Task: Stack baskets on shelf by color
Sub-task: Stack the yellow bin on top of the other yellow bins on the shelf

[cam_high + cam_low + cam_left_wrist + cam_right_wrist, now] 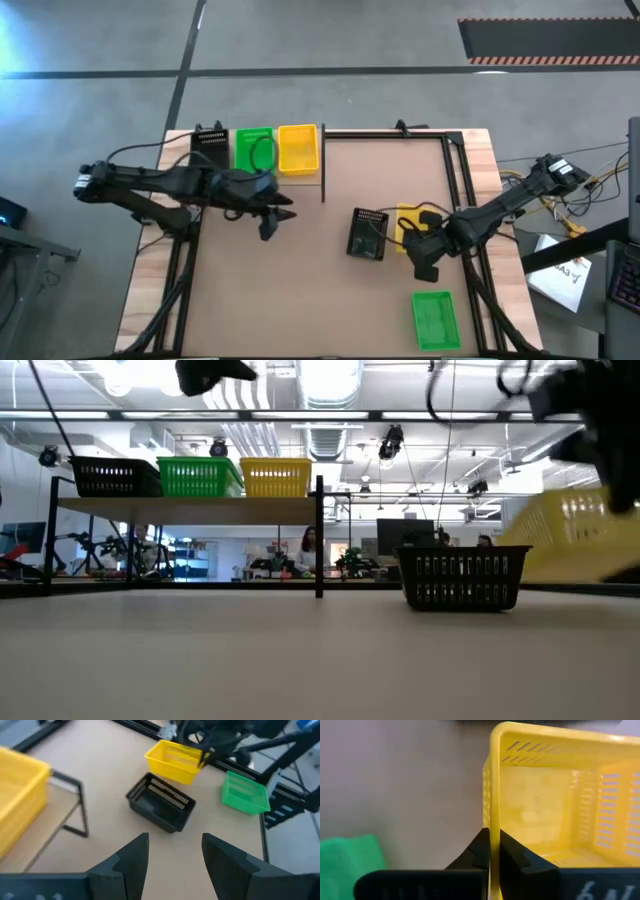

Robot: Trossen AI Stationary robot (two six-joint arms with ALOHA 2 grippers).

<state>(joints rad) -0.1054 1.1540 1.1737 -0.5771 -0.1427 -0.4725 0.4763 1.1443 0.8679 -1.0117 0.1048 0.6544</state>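
Observation:
Three baskets stand side by side on the pale shelf (300, 185): black (210, 143), green (254, 148) and yellow (298, 148). A black basket (367, 233) rests on its base on the brown table, and a green basket (434, 320) lies near the table's near right corner. My right gripper (494, 851) is shut on another yellow basket (406, 222), right of the black one. My left gripper (175, 855) hangs open above the table in front of the shelf and touches nothing. My right gripper pinches a side wall of the yellow basket at its rim (493, 822), one finger inside the basket and one outside. The basket (568, 538) is lifted clear of the table and tilted.
A black upright post (319, 538) marks the shelf's right end. Thin black frame rails (458, 185) run along the table's far and right sides. Bare brown tabletop lies between the shelf and the loose baskets. People and desks show in the room beyond.

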